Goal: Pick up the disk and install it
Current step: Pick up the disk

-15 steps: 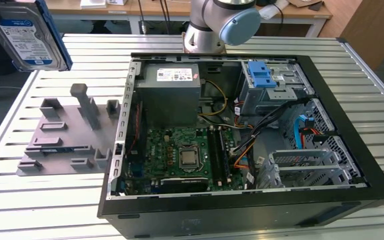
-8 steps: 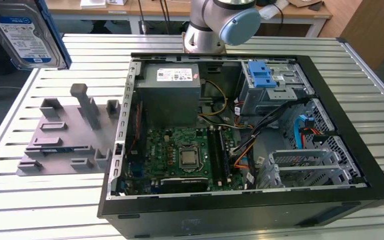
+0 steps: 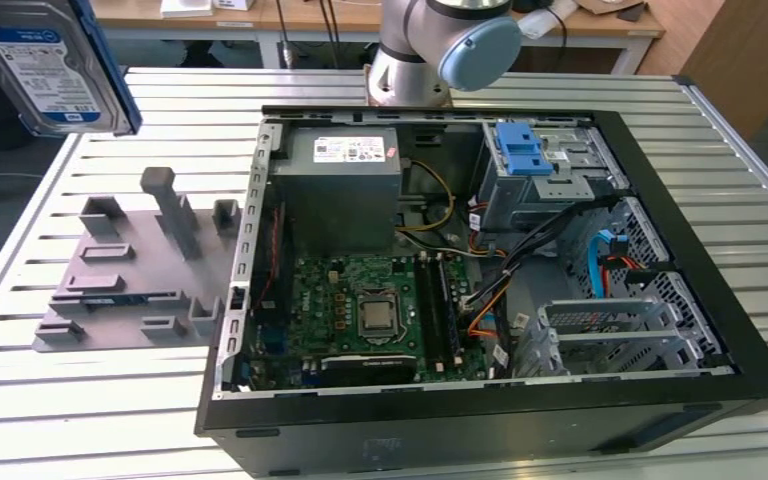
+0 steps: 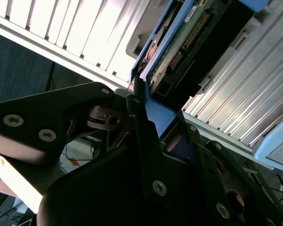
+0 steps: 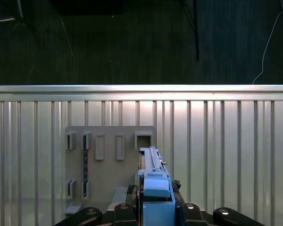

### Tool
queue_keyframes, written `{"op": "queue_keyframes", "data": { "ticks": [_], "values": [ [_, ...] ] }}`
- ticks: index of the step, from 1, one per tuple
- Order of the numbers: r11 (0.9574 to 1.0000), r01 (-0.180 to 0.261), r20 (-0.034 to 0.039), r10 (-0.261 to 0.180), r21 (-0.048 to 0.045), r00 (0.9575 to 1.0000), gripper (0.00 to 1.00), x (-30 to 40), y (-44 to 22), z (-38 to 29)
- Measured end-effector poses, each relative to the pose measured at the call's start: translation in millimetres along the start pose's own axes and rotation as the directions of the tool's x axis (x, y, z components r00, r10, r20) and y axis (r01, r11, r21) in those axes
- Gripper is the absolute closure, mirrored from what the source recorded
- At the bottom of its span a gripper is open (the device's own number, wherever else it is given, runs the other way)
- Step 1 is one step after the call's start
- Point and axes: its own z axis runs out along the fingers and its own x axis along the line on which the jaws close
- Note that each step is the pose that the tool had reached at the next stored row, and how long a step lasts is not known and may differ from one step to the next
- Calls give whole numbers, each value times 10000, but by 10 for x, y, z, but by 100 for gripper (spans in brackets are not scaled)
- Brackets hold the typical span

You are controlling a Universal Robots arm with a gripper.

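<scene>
The tool (image 4: 161, 128) is clenched on the disk (image 4: 188, 42): in the second wrist view its black fingers (image 4: 137, 117) press on either side of the blue carrier rail, with the drive's green circuit board and connector row just past them. In the first wrist view the tool (image 5: 153, 213) holds the disk (image 5: 153, 176) edge-on, blue rail toward the camera, over the slotted grey fixture plate (image 5: 108, 165) that lies on the ribbed metal table (image 5: 226, 155)

In the exterior view the disk (image 3: 51, 70) hangs in the air at the upper corner on the exterior view's left, white-and-blue label facing the camera, clear of the table (image 3: 91, 420) and well apart from the open computer case (image 3: 491, 402). The fixture plate (image 3: 131, 270) sits just beside the case on that same side. Inside the case are a grey metal box (image 3: 344, 170) with a white sticker, a green motherboard (image 3: 371, 310), and a grey cage with blue tabs (image 3: 538, 160) toward the exterior view's right. The arm's base (image 3: 418, 60) stands behind the case
</scene>
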Motion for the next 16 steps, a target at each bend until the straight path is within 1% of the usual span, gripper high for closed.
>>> {"op": "queue_keyframes", "data": {
  "ticks": [16],
  "values": [
    [10000, 0, 0, 0, 0, 10000, 64, -1, -1, -106]
  ]
}}
